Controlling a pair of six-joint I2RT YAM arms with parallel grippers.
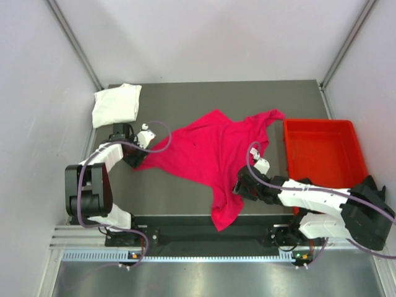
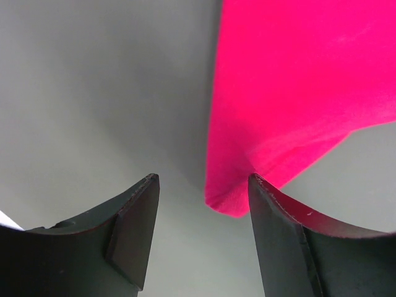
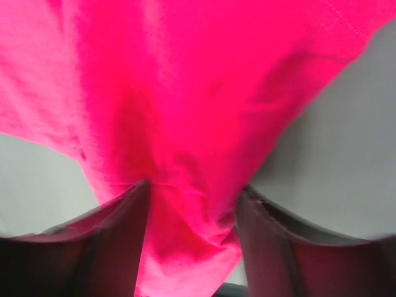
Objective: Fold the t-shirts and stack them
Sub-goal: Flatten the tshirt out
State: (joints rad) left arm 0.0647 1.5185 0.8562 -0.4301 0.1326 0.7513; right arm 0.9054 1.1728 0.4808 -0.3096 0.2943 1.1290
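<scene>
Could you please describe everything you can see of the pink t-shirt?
The pink t-shirt is soft magenta cloth, unfolded and rumpled, and it lies spread diagonally across the grey table. Its near end droops past the table's near edge, and its far corner ends close to the red bin. One corner lies between the open fingers of the left gripper. Bunched cloth fills the gap in the right gripper, but it is unclear whether that gripper is clamping it.
</scene>
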